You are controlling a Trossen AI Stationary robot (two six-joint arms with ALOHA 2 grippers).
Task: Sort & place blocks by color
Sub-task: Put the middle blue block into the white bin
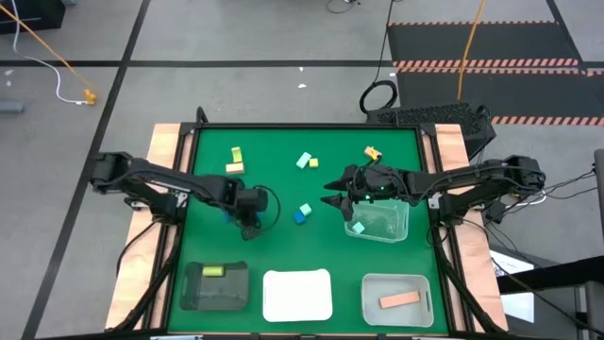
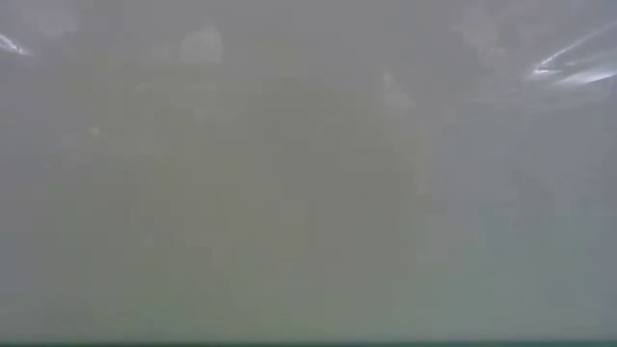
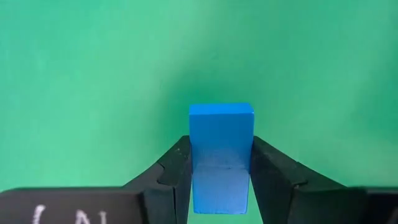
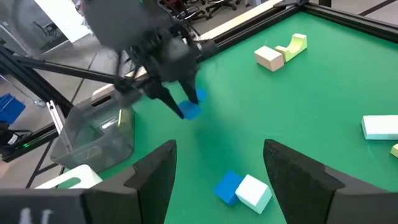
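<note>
Right now the left gripper (image 3: pixel 221 180) pinches a blue block (image 3: pixel 221 155) by its flat sides, left of middle in the high view. It looks small, hard and light. The right gripper (image 4: pixel 217 174) waits partly open, empty.

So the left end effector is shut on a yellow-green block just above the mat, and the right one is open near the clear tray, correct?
Not quite: the block in the left end effector is blue, not yellow-green. The left wrist view shows the blue block pinched between its fingers over the green mat. The rest holds: the right end effector is open beside the clear tray.
</note>
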